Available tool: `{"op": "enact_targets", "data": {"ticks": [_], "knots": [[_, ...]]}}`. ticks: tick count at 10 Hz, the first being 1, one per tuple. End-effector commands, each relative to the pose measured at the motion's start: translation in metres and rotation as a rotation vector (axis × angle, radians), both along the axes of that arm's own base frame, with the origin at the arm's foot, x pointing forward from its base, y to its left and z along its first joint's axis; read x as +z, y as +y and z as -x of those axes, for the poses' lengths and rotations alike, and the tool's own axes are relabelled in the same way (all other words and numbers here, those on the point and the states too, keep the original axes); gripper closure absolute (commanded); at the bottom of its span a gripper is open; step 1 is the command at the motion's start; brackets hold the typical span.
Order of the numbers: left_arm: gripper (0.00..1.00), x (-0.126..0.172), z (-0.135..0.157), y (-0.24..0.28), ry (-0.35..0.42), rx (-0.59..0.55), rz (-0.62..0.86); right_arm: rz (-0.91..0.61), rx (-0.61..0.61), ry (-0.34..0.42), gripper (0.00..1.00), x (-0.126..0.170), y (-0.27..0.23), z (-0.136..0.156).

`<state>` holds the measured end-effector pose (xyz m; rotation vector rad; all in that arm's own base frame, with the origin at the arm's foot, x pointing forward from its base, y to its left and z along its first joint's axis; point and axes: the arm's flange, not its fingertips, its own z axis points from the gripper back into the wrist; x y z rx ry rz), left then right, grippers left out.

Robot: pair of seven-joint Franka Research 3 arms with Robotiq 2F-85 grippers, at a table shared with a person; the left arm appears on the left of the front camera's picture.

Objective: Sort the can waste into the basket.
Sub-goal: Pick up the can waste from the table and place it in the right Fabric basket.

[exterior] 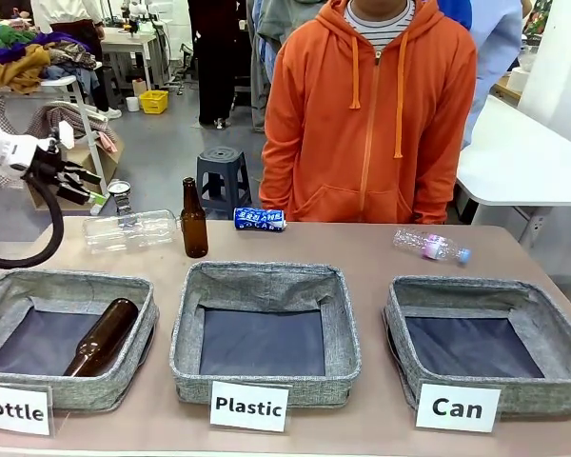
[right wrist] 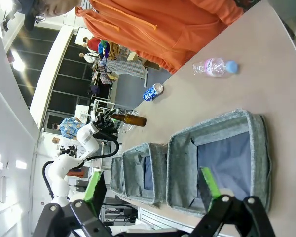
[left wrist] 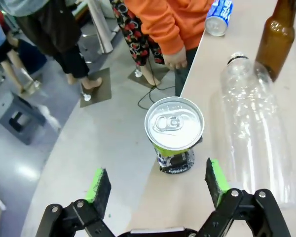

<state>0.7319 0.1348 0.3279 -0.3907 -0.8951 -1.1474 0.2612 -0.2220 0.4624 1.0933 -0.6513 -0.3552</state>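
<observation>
The left gripper [left wrist: 158, 180] is held wide open, pointed at the upright silver can [left wrist: 173, 129] at the desk's far left edge, just beside a clear bottle [left wrist: 254, 118]. If the rim is clipped by a finger, the can could be tipped off that edge, well apart from the basket [exterior: 392, 328].

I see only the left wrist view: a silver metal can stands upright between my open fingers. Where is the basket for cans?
Observer: The grey fabric basket with the "Can" sign is the rightmost of three baskets, at the robot's right.
Operator: Is anything inside it?
Observer: No, only its dark lining shows.
Operator: Is the right gripper free?
Observer: Yes, the right gripper hangs open, facing that basket.
</observation>
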Motion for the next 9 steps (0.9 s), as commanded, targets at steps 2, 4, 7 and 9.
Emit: {"op": "enact_targets", "data": {"ticks": [2, 4, 7, 9], "knots": [[0.00, -0.010, -0.020, 0.001, 0.032, -0.031, 0.005, -0.003, 0.000, -0.038, 0.00, 0.001, -0.001, -0.003], [0.00, -0.020, -0.029, -0.006, 0.043, -0.054, 0.032, -0.003, 0.000, -0.038, 0.00, 0.001, -0.001, -0.003], [0.00, -0.030, -0.042, -0.014, 0.094, -0.104, 0.093, -0.003, 0.000, -0.038, 0.00, 0.001, -0.001, -0.003], [0.00, -0.035, -0.049, -0.017, 0.101, -0.105, 0.137, -0.003, 0.000, -0.038, 0.00, 0.001, -0.001, -0.003]]}}
